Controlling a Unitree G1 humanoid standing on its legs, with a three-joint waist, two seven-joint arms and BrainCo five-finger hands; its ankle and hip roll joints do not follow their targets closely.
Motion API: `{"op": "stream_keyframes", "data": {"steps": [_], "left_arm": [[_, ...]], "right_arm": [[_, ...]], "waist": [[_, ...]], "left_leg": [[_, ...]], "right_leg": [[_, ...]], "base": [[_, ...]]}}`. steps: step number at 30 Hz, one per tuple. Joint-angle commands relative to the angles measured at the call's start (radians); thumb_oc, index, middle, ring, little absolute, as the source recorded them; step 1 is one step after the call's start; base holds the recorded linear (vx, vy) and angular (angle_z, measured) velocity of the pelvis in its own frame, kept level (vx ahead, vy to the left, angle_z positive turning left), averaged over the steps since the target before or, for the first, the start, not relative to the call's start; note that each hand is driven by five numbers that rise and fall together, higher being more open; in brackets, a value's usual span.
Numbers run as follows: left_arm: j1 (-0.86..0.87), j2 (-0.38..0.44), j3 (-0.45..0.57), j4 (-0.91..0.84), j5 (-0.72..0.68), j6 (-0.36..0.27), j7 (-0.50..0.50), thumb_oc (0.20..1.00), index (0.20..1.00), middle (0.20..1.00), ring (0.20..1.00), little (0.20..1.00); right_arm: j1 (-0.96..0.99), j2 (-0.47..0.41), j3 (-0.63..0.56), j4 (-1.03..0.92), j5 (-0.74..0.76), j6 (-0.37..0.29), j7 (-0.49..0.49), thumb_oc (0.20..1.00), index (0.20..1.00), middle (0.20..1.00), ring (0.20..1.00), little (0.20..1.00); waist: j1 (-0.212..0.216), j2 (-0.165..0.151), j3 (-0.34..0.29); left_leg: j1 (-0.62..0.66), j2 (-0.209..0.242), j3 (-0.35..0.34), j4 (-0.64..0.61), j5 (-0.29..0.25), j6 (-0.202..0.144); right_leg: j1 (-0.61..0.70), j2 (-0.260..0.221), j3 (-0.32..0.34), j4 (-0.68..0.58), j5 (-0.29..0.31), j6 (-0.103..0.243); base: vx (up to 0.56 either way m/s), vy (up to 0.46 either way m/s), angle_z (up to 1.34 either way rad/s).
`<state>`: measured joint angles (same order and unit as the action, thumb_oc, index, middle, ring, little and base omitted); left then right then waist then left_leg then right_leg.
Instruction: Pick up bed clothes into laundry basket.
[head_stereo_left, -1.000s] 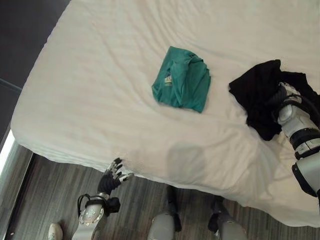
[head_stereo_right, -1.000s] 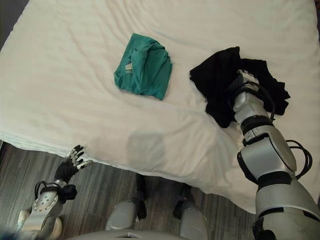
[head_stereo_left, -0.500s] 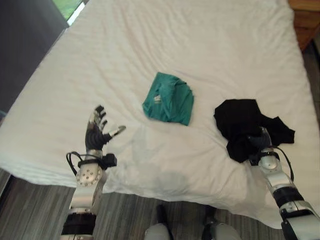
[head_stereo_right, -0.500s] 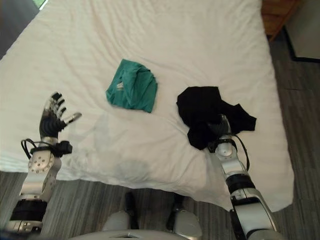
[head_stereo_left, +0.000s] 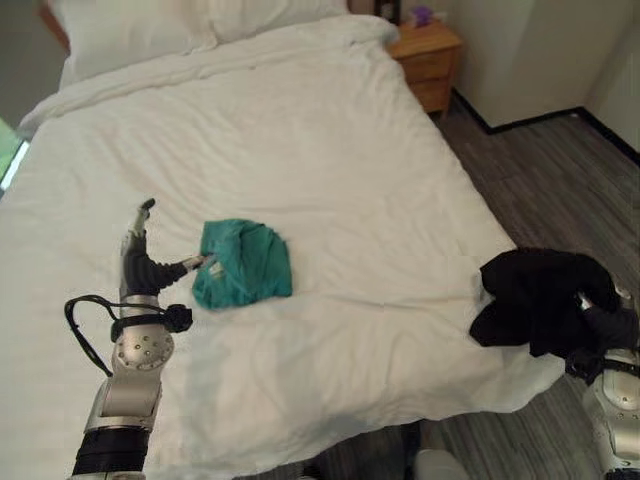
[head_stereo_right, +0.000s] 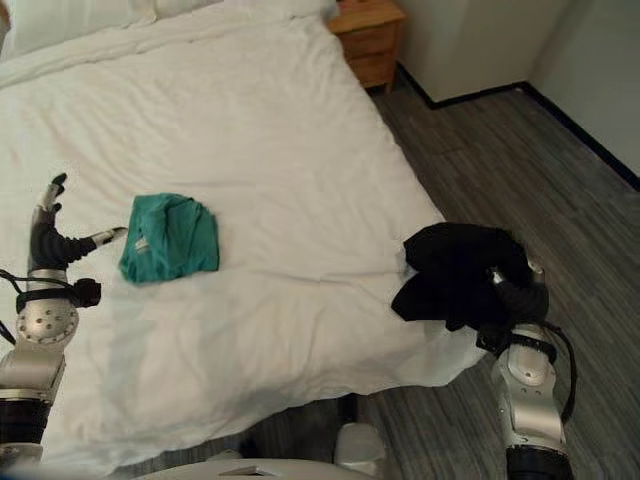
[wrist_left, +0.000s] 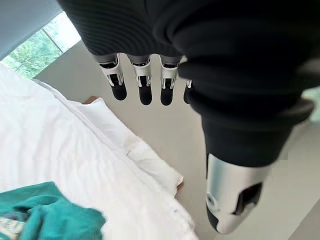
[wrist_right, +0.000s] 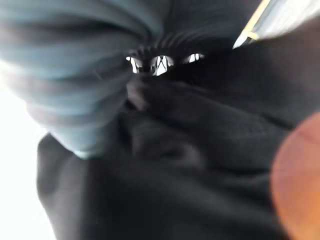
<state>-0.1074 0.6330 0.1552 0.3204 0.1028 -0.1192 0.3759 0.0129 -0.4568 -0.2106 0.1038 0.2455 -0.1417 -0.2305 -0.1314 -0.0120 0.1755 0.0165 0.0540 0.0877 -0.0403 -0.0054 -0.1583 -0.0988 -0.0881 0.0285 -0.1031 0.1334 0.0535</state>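
R hand (head_stereo_right: 512, 290) clamped on black garment (head_stereo_right: 455, 272), bunched over its fingers, off bed (head_stereo_left: 300, 130) corner. L hand (head_stereo_left: 140, 262) fingers straight & apart, green shirt (head_stereo_left: 243, 263) just beside thumb, on bed.

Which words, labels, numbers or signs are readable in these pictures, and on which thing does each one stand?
No text can be read in any view.
Green garment: it carries a small pale patch of print near the left hand, too small and blurred to read.
Black garment, in the right hand: no print visible.
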Motion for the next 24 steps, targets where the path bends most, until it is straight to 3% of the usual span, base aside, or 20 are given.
{"op": "stream_keyframes", "data": {"steps": [1,3,5,9,15,24], "left_arm": [[-0.023,0.042,0.023,0.009,0.094,0.034,0.053,1.000,1.000,1.000,1.000,1.000],[-0.001,0.018,0.014,0.040,0.192,0.070,0.070,1.000,1.000,1.000,1.000,1.000],[-0.035,-0.006,-0.036,0.226,0.233,0.101,0.086,1.000,1.000,1.000,1.000,1.000],[-0.083,0.007,-0.083,0.380,0.175,0.098,0.089,1.000,1.000,1.000,1.000,1.000],[-0.099,0.023,-0.108,0.446,0.208,0.115,0.104,1.000,1.000,1.000,1.000,1.000],[-0.195,0.106,-0.180,0.618,0.329,0.180,0.122,1.000,1.000,1.000,1.000,1.000]], "right_arm": [[0.008,-0.046,-0.033,-0.091,0.002,-0.087,0.015,0.200,0.200,0.200,0.200,0.200],[0.055,-0.040,-0.061,-0.087,-0.037,-0.083,0.004,0.200,0.200,0.200,0.200,0.200],[0.104,-0.027,-0.084,-0.086,-0.040,-0.076,-0.001,0.200,0.200,0.200,0.200,0.200],[0.111,-0.019,-0.077,-0.091,0.013,-0.089,-0.003,0.200,0.200,0.200,0.200,0.200],[0.116,-0.008,-0.066,-0.100,0.010,-0.092,0.000,0.200,0.200,0.200,0.200,0.200],[0.160,0.005,-0.076,-0.097,-0.009,-0.111,-0.023,0.200,0.200,0.200,0.200,0.200]], "waist": [[0.007,0.023,-0.025],[-0.014,0.016,-0.056],[-0.052,0.020,-0.087],[-0.092,0.031,-0.090],[-0.111,0.026,-0.094],[-0.130,0.010,-0.082]], "left_leg": [[-0.015,0.047,0.008,-0.046,0.030,0.027],[0.012,0.059,0.049,-0.047,0.034,0.030],[0.048,0.059,0.104,-0.047,0.018,0.032],[0.058,0.050,0.144,-0.047,0.005,0.041],[0.043,0.039,0.193,-0.047,-0.007,0.053],[-0.009,0.023,0.195,-0.047,-0.012,0.068]], "right_leg": [[0.134,-0.003,-0.088,0.016,-0.113,0.093],[0.140,-0.005,-0.072,0.016,-0.111,0.093],[0.150,-0.014,-0.050,0.016,-0.112,0.102],[0.137,-0.030,-0.023,0.016,-0.091,0.119],[0.092,-0.046,0.016,0.016,-0.067,0.146],[0.034,-0.077,0.009,0.016,-0.049,0.169]], "base": [[0.11,0.114,-1.33],[0.15,0.090,-1.13],[0.15,0.149,-1.22],[0.06,0.154,-0.50],[0.02,0.130,-0.29],[-0.01,0.076,-0.05]]}}
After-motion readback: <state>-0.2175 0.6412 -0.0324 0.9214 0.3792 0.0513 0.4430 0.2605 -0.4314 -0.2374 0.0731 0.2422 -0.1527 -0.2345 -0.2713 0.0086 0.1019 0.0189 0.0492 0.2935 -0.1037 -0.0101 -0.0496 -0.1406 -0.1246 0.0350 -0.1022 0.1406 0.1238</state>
